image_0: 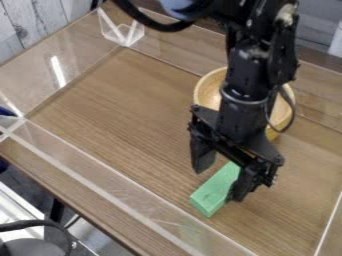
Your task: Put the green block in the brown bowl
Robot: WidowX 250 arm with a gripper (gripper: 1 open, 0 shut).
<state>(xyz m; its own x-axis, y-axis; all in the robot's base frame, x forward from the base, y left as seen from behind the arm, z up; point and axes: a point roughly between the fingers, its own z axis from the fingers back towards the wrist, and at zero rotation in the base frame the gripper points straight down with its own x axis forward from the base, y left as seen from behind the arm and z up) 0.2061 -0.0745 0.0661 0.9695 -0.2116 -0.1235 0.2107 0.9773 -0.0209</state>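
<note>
The green block (pixel 214 192) lies flat on the wooden table near the front right, its far end hidden behind my fingers. My gripper (pixel 230 167) hangs straight down over that far end with its black fingers spread, one on each side of the block; I cannot tell whether they touch it. The gripper is open. The brown bowl (pixel 214 90) sits behind the arm at the right, mostly covered by it, with only parts of its tan rim showing.
Low clear plastic walls (pixel 80 148) ring the wooden tabletop (pixel 107 100). A clear plastic corner piece (pixel 123 30) stands at the back left. A cable (pixel 286 112) runs along the arm beside the bowl.
</note>
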